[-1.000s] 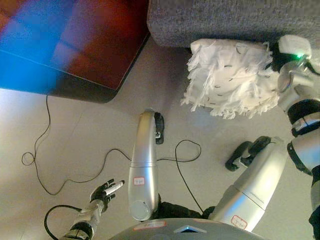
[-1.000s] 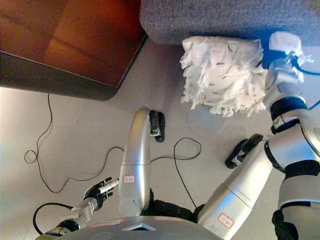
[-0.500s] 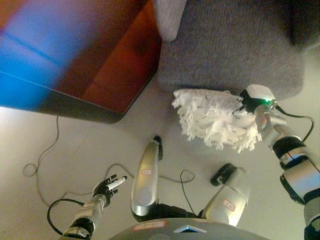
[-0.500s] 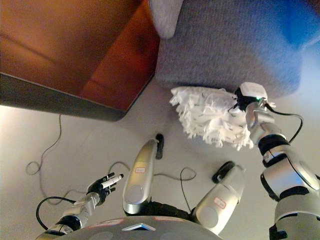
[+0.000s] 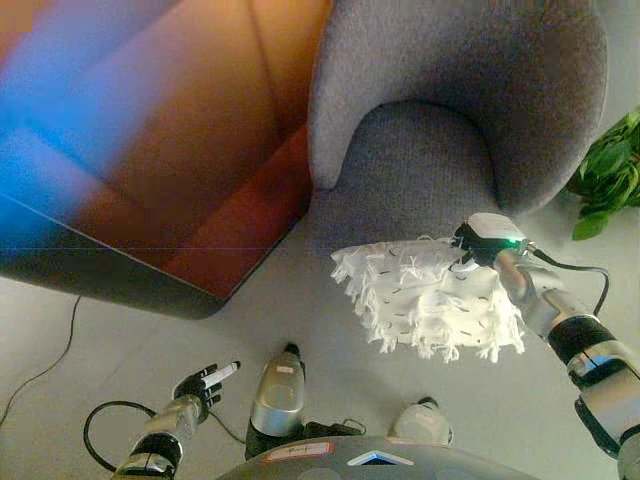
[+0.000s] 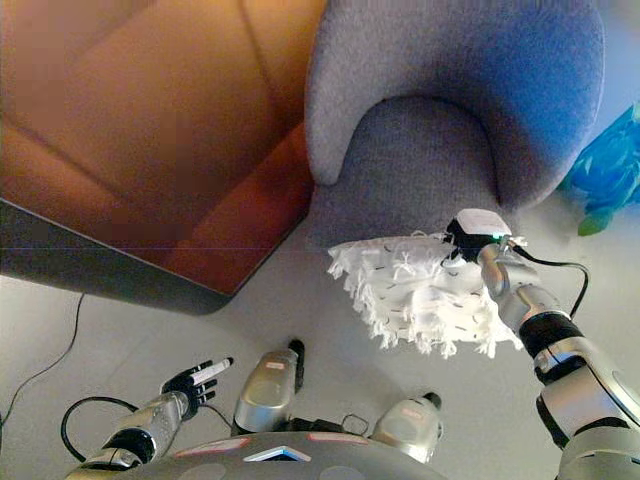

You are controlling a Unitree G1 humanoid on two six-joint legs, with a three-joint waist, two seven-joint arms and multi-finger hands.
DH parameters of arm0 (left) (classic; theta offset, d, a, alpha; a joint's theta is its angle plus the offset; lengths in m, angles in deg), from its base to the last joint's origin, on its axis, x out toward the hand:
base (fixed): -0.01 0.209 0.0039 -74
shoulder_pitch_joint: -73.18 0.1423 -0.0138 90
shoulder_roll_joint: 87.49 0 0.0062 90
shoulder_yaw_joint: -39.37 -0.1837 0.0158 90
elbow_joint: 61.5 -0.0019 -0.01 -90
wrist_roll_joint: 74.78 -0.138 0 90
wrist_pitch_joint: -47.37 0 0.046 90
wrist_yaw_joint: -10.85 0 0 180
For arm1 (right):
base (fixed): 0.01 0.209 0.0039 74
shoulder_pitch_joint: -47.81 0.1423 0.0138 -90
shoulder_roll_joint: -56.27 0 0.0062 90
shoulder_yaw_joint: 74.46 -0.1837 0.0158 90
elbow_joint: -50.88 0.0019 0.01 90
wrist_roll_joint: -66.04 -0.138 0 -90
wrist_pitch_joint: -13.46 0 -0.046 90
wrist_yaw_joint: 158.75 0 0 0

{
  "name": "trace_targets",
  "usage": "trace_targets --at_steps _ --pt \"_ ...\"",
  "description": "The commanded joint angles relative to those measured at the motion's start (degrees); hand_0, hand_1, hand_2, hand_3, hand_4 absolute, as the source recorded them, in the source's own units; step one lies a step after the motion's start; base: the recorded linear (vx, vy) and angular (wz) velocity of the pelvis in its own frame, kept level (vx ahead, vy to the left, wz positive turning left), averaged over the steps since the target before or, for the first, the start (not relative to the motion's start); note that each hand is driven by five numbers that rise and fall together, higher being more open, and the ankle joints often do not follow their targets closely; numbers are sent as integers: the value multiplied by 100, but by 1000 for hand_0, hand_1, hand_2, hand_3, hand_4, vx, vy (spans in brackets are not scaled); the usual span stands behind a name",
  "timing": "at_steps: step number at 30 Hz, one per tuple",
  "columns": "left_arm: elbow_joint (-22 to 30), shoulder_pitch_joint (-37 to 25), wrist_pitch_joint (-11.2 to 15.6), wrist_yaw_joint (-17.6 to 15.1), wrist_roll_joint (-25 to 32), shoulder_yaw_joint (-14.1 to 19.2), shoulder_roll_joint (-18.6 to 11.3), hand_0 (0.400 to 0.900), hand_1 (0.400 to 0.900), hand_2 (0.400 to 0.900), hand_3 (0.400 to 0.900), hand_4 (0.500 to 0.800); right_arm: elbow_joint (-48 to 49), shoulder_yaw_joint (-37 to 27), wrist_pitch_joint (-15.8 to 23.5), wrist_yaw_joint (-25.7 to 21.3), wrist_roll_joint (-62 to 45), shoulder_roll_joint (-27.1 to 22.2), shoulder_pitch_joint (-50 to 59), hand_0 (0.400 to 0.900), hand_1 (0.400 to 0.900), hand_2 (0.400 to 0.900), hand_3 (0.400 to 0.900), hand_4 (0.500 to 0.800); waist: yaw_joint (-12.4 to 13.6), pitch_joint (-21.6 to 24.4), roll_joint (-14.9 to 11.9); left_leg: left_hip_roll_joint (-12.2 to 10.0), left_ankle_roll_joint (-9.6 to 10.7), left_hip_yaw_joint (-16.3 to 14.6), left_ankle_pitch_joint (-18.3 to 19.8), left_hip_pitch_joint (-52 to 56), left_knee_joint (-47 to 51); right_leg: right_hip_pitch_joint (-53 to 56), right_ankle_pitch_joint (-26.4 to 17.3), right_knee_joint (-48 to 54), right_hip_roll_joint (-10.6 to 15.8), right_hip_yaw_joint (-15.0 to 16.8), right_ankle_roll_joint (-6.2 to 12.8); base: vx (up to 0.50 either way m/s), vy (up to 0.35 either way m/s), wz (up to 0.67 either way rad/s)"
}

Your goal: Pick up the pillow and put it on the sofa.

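A large brown table filled the upper left of both views, its dark front edge running down toward the floor (image 5: 80, 340). Just to its right stood a grey fabric armchair (image 5: 450, 110) with a rounded back and curved arms wrapped around a cushioned seat; its left side sat close against the brown table's corner. At the right edge, beside the armchair's outer side, the leaves of a green plant (image 5: 610, 170) showed.

The white fringed pillow (image 5: 430, 300) was off the floor, held in the air just in front of the armchair's front edge, with its upper rim overlapping the front of the seat and its tassels hanging down toward the floor. It was not resting on any seat. The right arm reached in from the lower right to the pillow's upper right corner, where the right hand (image 5: 480, 252) met the cloth; the hand was in plain view there, its fingers closed on the cloth.

The left hand (image 5: 200, 382) hung low near the bottom left, above the floor and well apart from the pillow, its fingers held out straight and loosely spread, holding nothing.
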State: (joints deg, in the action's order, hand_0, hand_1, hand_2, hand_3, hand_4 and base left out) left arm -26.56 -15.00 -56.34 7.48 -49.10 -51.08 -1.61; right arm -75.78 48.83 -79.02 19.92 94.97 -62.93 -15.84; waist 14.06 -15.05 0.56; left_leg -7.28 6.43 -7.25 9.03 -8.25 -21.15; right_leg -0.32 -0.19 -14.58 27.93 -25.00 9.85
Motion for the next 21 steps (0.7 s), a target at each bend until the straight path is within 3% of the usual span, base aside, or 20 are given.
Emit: trace_targets --at_steps 1,3,7,11,16,21 --pt "-35 582 162 -262 -464 -138 -437 900 900 900 900 800 1023 -848 441 -446 -51 -405 715 400 400 400 400 500 161 555 -269 207 -283 86 -359 523 540 195 -1740 318 366 369 454 34 -66 6" --pt "-284 696 502 -325 -567 -103 -299 900 900 900 900 800 1116 -917 570 -468 -226 -585 838 400 400 400 400 500 175 599 -338 237 -289 134 -435 624 776 259 -1770 494 246 393 467 44 -88 9" --pt "-492 745 656 -354 -718 -38 -252 900 900 900 900 800 1222 -966 775 -415 -665 -993 1142 400 400 400 400 500 78 713 -444 256 -292 306 -594 765 1149 242 -1702 720 -29 676 451 80 -95 19" --pt "-400 606 214 -509 -691 -111 -311 900 900 900 900 800 918 -730 643 -183 -1147 -1197 1958 400 400 400 400 500 163 843 -495 215 -254 348 -735 959 1532 286 -1807 786 -102 586 515 113 -110 4" --pt "-1051 208 137 -547 -631 -174 -370 900 900 900 900 800 -589 -6 860 -84 -2015 -1269 3335 400 400 400 400 500 232 1036 -531 77 -166 322 -977 1189 2065 452 -1671 1084 -350 435 499 140 -130 5" --pt "-1418 7 -35 -741 -679 -231 -318 900 900 900 900 800 -1769 228 608 365 -2122 -1097 4017 400 400 400 400 500 356 1136 -566 -11 -66 369 -1173 1289 2411 647 -1489 1332 -535 263 470 170 -95 25"
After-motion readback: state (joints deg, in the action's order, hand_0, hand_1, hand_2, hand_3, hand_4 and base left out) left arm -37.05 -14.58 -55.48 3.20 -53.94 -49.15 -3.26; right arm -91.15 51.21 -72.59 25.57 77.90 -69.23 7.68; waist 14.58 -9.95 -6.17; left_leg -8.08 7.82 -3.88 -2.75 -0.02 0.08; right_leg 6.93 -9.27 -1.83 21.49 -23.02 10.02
